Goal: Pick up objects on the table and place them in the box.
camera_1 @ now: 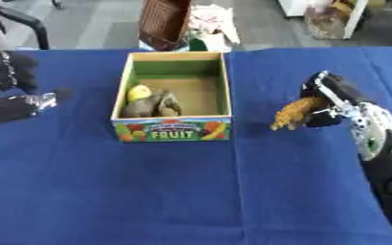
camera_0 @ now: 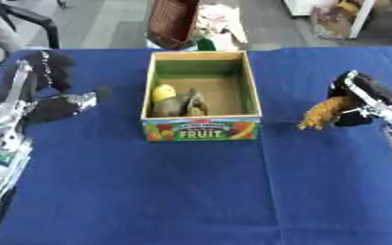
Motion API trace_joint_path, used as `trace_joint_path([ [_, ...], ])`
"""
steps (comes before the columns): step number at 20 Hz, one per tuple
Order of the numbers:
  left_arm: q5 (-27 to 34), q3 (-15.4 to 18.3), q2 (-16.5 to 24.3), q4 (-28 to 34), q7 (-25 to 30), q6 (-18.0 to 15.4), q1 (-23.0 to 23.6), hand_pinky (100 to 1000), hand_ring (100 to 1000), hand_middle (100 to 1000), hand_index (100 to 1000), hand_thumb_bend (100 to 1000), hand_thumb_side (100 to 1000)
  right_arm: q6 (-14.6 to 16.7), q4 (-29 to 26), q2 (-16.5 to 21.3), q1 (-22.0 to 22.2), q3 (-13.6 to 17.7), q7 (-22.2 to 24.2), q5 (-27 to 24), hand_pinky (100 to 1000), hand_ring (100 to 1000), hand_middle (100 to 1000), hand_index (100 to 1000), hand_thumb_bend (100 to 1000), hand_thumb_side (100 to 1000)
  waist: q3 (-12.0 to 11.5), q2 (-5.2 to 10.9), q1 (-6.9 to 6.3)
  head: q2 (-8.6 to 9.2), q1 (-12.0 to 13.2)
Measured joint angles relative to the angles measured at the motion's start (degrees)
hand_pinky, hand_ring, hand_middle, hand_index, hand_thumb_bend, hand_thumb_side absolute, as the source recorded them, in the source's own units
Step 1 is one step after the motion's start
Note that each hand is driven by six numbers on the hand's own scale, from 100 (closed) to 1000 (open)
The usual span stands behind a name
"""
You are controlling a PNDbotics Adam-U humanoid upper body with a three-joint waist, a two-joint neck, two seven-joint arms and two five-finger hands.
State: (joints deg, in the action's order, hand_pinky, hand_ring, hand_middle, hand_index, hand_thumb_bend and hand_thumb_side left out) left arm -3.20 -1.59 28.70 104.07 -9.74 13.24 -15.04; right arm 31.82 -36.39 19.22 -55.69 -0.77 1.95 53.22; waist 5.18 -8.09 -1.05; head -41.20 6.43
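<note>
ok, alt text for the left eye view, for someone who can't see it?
The robot's right hand holds a brown-yellow toy animal above a blue table, to the right of an open wooden box labelled FRUIT. The box holds a yellow item and a grey-brown item. The left hand is at the table's left.

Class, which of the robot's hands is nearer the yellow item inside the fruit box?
Left. The left hand lies just left of the fruit box holding the yellow item; the right hand is farther off, right.
</note>
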Motion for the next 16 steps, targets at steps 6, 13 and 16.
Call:
trace_joint_path([
  [6, 0.14, -0.04, 0.00, 0.00, 0.29, -0.09, 0.20, 463, 453, 445, 599, 826, 181, -0.19, -2.44, -1.42, -3.36, 0.01, 2.05, -1.90, 100, 254, 200, 360, 321, 100, -0.87, 0.35, 0.65, -0.07, -0.27],
  [13, 0.15, -0.42, 0.00, 0.02, 1.11, -0.22, -0.15, 464, 454, 445, 595, 826, 182, -1.99, -2.95, -3.86, -7.11, 0.79, 2.94, -1.09, 100, 251, 198, 357, 334, 100, -3.48, 0.35, 1.84, 0.15, -1.25],
  [16, 0.15, -0.73, -0.01, 0.10, 1.46, -0.32, -0.37, 464, 453, 444, 593, 826, 183, -2.86, -2.79, -5.07, -8.38, 1.40, 2.76, -0.15, 100, 251, 199, 358, 333, 100, -5.08, 0.20, 2.27, 0.56, -1.91],
])
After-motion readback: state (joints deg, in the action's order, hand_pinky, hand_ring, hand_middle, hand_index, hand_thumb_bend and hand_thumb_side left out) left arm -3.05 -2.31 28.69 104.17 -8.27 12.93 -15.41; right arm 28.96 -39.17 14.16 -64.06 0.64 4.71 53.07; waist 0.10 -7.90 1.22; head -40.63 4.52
